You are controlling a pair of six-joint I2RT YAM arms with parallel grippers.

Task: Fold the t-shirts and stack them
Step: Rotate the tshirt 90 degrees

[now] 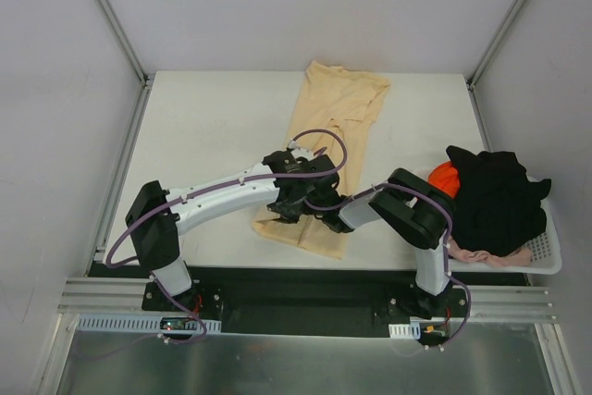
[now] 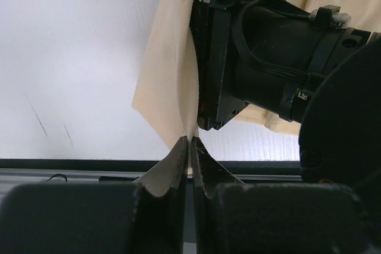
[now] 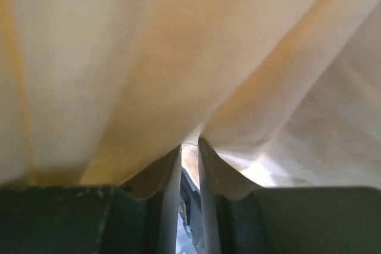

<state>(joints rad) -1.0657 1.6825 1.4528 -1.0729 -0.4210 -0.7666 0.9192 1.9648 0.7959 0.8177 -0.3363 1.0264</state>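
Observation:
A large pale peach-yellow t-shirt (image 1: 333, 108) lies lengthwise down the middle of the white table, folded into a long strip. Both grippers are at its near end, close together. My left gripper (image 1: 283, 214) is shut on the shirt's near left corner (image 2: 172, 87), the cloth pinched between its fingertips (image 2: 178, 154). My right gripper (image 1: 324, 219) is opening at a fold of the same shirt (image 3: 178, 52), which fills its whole wrist view. The right gripper's black body (image 2: 250, 46) hangs just beside the left one. More t-shirts, black (image 1: 495, 196), orange (image 1: 444, 176) and pinkish (image 1: 490, 256), are heaped in the basket.
A white lattice basket (image 1: 548, 261) stands at the table's near right corner. Bare table (image 1: 203, 136) lies left of the peach-yellow shirt. Grey walls and frame posts close in the far side and both flanks. The table's dark front edge (image 2: 89, 163) runs just below the left gripper.

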